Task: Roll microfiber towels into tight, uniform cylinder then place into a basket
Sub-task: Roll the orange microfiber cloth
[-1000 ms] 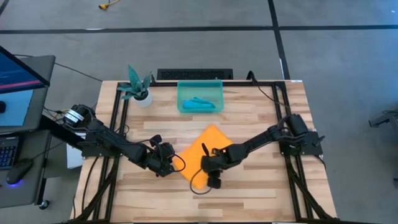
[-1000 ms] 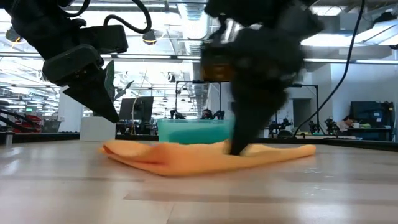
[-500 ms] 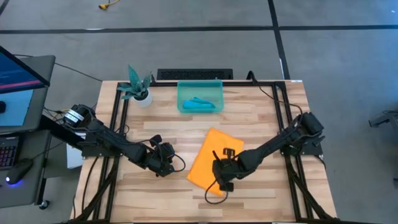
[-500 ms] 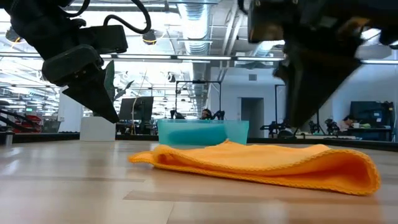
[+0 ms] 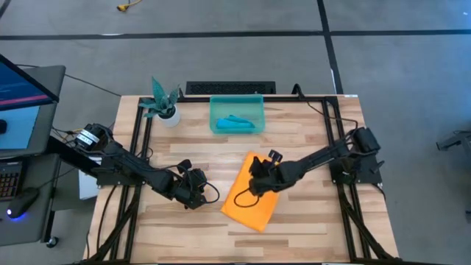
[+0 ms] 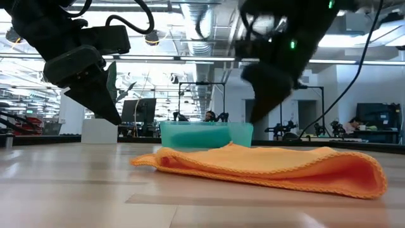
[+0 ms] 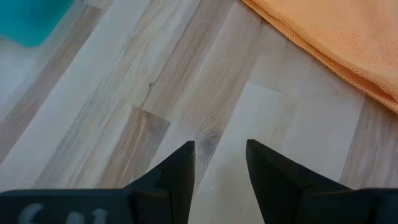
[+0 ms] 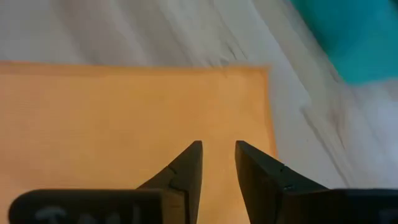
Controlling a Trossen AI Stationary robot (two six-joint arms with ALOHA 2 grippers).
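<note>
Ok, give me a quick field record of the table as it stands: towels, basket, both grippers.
orange towel: folded flat on the table, not rolled
teal towel: inside the basket
basket: far edge of the table, beside the potted plant
right gripper: above the orange towel, fingers slightly apart, holding nothing
left gripper: over bare wood left of the orange towel, open, empty

You have a small white pot with a teal plant (image 5: 164, 105) at the wooden table's (image 5: 309, 140) far-left corner, and a monitor (image 5: 22, 79) left of it.
</note>
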